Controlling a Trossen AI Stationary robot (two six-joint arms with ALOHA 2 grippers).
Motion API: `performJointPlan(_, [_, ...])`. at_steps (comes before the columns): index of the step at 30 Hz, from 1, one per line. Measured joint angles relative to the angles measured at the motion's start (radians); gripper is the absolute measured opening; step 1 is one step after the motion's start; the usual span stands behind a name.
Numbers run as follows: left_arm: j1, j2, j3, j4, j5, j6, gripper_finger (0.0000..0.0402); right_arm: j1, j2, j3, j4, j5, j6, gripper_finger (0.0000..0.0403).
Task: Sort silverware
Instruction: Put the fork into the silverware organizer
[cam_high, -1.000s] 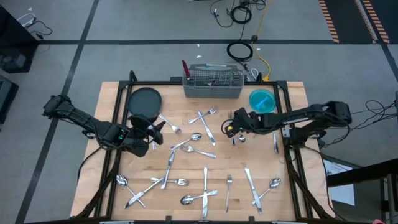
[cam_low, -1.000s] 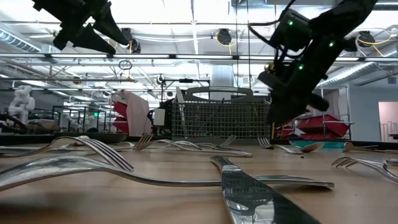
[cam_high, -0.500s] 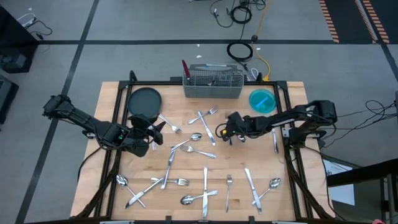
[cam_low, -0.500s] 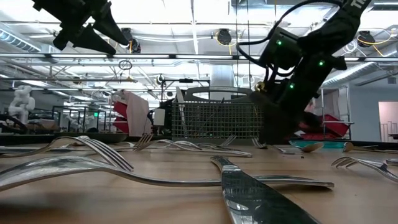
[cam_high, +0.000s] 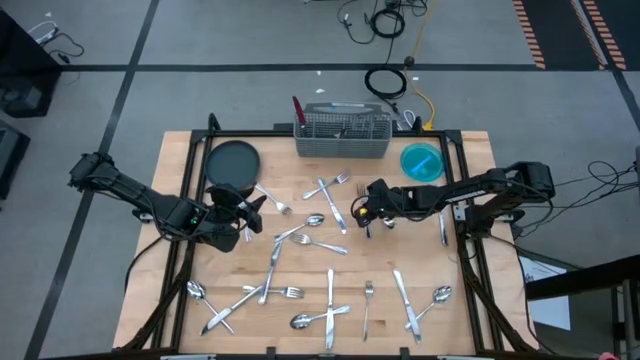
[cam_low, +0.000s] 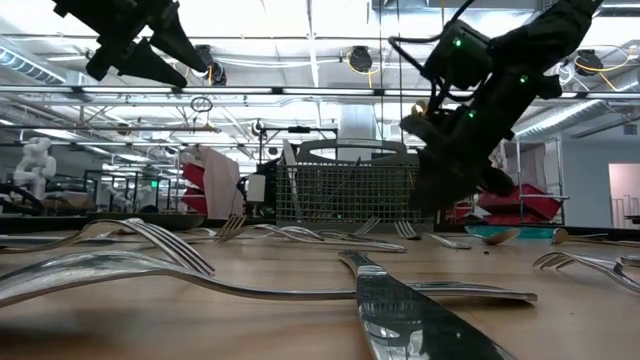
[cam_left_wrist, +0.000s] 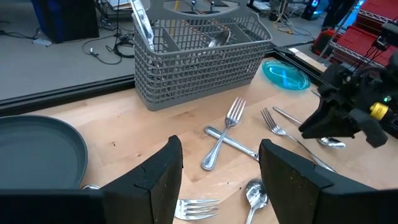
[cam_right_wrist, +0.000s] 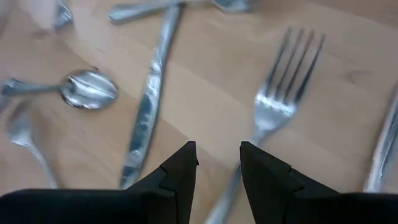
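Note:
Shiny forks, spoons and knives lie flat and scattered over the wooden table (cam_high: 180, 260); a crossed pair (cam_high: 328, 188) lies near the middle. My right gripper (cam_high: 364, 212) hovers open just right of centre, low over a fork (cam_right_wrist: 283, 87), whose handle runs under the gap between its fingers (cam_right_wrist: 264, 168). In the low view the right gripper (cam_low: 440, 200) stands a little above that fork (cam_low: 407, 230). My left gripper (cam_high: 250, 212) waits open, high over the table's left part, near the dark plate (cam_high: 232, 163).
A grey wire-mesh caddy (cam_high: 343, 133) stands at the far edge, some pieces upright in it. A blue round dish (cam_high: 422, 162) sits right of it. A spoon (cam_right_wrist: 87, 88) and a knife (cam_right_wrist: 146, 118) lie beside the fork. A dark frame borders the table.
My right gripper has moved toward the table's left, dipped close to the table, then risen a little. The fork under it has slid slightly toward the left.

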Motion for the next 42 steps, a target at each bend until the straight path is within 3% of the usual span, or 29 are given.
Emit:
performJointPlan(10, [0.0,0.0,0.0,0.001,0.0,0.0,0.0212,0.0,0.068,0.0,0.015,0.024,0.007,0.0116])
performJointPlan(17, [0.0,0.0,0.0,-0.006,0.0,0.007,0.0212,0.003,0.186,0.006,0.05,0.038,0.069,0.0111])
performJointPlan(19, [0.0,0.0,0.0,-0.007,0.0,0.007,0.0212,0.01,0.213,0.008,0.046,0.032,0.101,0.0092])
performJointPlan(22, [0.0,0.0,0.0,-0.008,0.0,0.008,0.0212,0.039,0.224,0.006,0.041,0.078,0.122,0.0027])
performJointPlan(25, [0.0,0.0,0.0,-0.008,0.0,0.008,0.0212,0.055,0.207,0.003,0.036,0.101,0.13,0.001])
performJointPlan(32, [0.0,0.0,0.0,-0.009,0.0,0.008,0.0212,0.062,0.082,-0.005,0.074,0.025,0.088,0.0003])
performJointPlan(37, [0.0,0.0,0.0,-0.008,-0.001,0.008,0.0212,0.057,-0.048,-0.001,0.194,0.169,-0.008,0.0002])
performJointPlan(42, [0.0,0.0,0.0,-0.007,-0.014,0.006,0.0212,-0.007,-0.152,0.0,0.369,0.253,-0.253,0.0001])
